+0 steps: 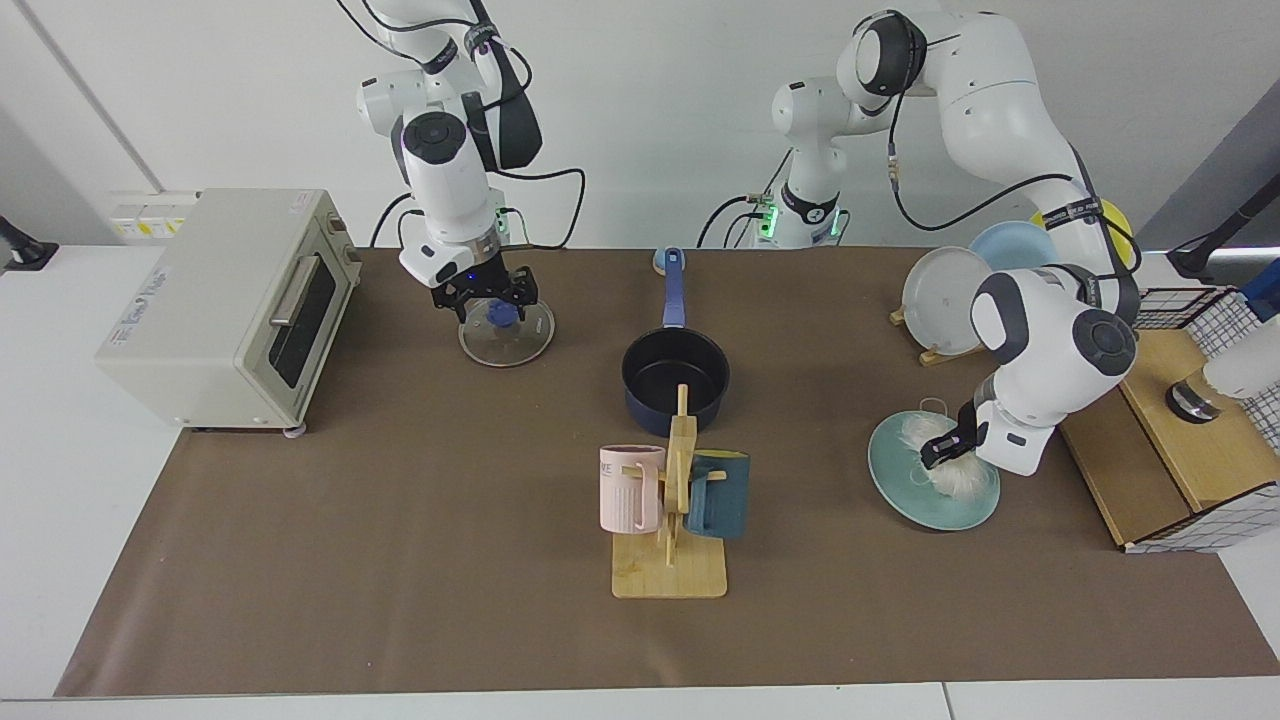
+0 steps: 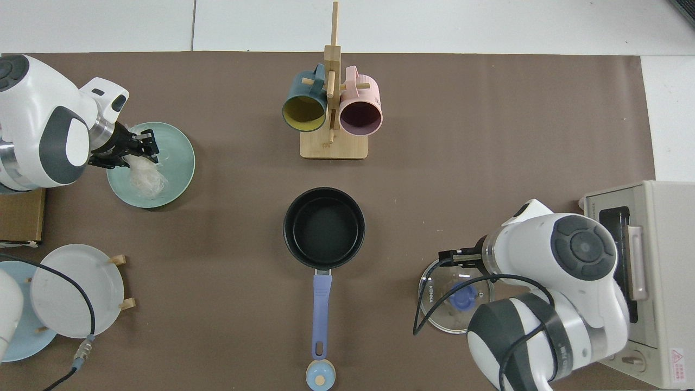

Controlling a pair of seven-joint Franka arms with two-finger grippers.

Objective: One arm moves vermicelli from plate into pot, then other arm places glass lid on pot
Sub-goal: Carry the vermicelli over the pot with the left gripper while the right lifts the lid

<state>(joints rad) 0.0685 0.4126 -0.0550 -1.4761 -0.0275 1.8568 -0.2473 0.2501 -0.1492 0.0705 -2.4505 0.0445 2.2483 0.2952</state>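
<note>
White surface with a brown mat, plain white wall behind. Left gripper is pinching the vermicelli on the teal plate. Right gripper hangs spread around the glass lid's knob. The pot sits mid-mat, toaster oven at the mat's edge.

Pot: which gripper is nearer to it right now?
Right. The right gripper is over the glass lid, beside the pot. The left gripper is farther off, at the vermicelli on the plate.
</note>
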